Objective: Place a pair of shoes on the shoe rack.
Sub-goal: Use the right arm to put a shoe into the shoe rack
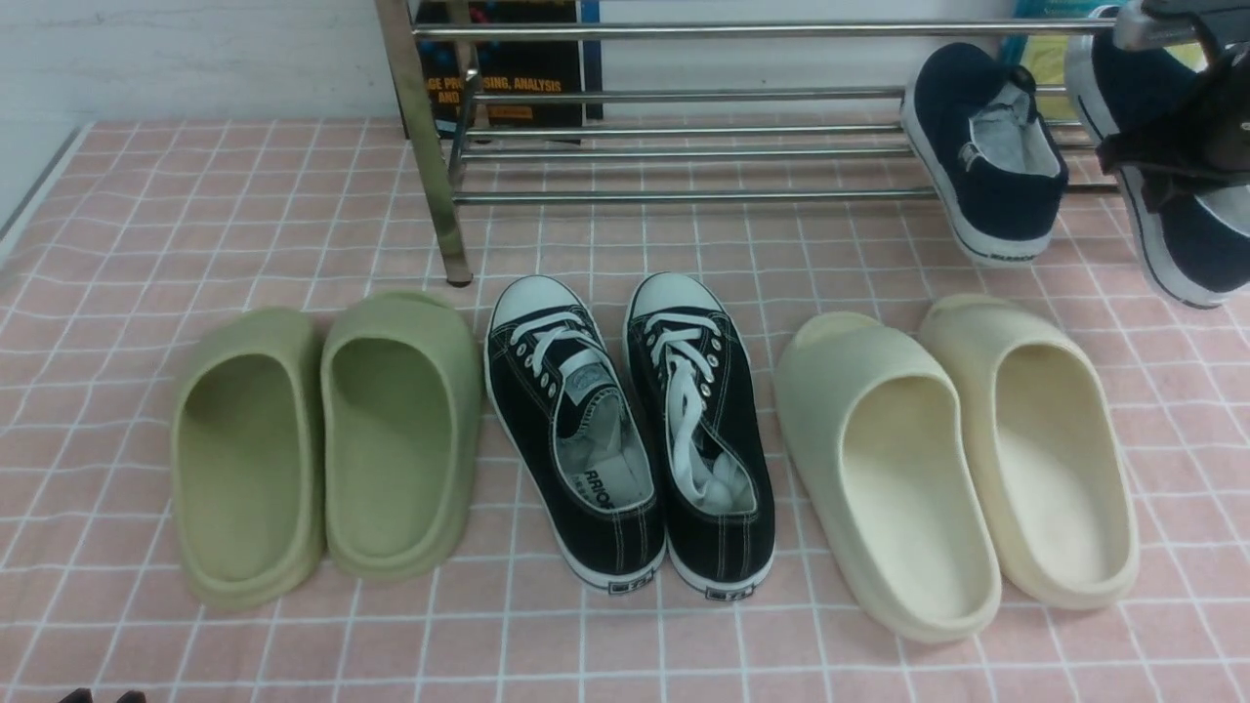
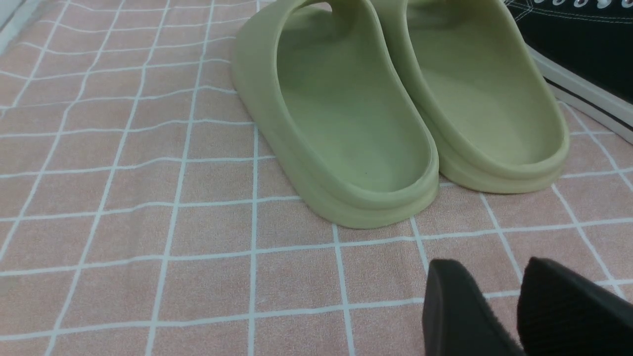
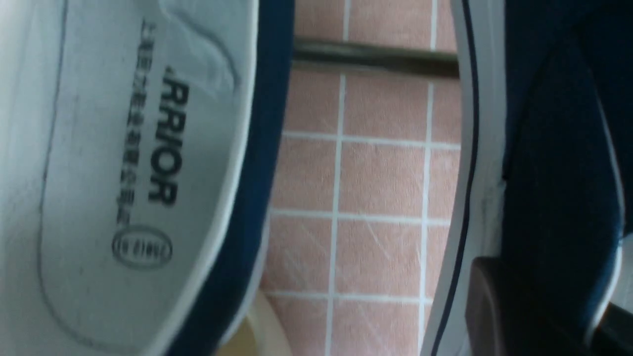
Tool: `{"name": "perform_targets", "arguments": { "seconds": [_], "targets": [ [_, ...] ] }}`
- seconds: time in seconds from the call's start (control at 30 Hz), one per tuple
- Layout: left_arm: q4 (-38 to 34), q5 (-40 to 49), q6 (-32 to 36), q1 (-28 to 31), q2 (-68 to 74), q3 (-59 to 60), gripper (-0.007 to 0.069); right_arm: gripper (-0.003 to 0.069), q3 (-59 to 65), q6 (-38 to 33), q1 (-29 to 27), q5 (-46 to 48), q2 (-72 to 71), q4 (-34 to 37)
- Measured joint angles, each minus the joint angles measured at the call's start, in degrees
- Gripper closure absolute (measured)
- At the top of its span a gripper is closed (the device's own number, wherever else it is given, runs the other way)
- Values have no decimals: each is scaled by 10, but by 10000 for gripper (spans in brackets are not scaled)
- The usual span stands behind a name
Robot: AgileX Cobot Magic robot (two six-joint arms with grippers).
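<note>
Right navy sneaker [image 1: 1147, 186] | side wall between right gripper's [image 3: 539, 316] fingertips

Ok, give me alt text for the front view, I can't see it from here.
The right tool grips a navy slip-on sneaker at the shoe rack, beside its mate. On the pink tiled floor in front stand green clogs, black lace-up sneakers and cream clogs, left to right.

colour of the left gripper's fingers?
Black; the fingers show best in the left wrist view.
</note>
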Motion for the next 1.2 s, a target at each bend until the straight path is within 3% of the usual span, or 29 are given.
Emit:
{"name": "perform_targets", "arguments": {
  "seconds": [0.2, 0.5, 0.7, 0.8, 0.9, 1.2],
  "targets": [
    [0, 0, 0, 0, 0, 0, 389, 651, -107, -1, 9, 41, 80, 2],
    [0, 0, 0, 0, 0, 0, 389, 614, -139, -1, 10, 63, 101, 1],
    [0, 0, 0, 0, 0, 0, 389, 446, -140, -1, 10, 64, 96, -2],
    [0, 0, 0, 0, 0, 0, 389, 326, -140, -1, 10, 60, 84, -4],
    [0, 0, 0, 0, 0, 0, 389, 274, -136, -1, 10, 71, 63, -4],
    [0, 0, 0, 0, 0, 0, 389, 298, -122, -1, 9, 119, -37, -13]
  ]
}}
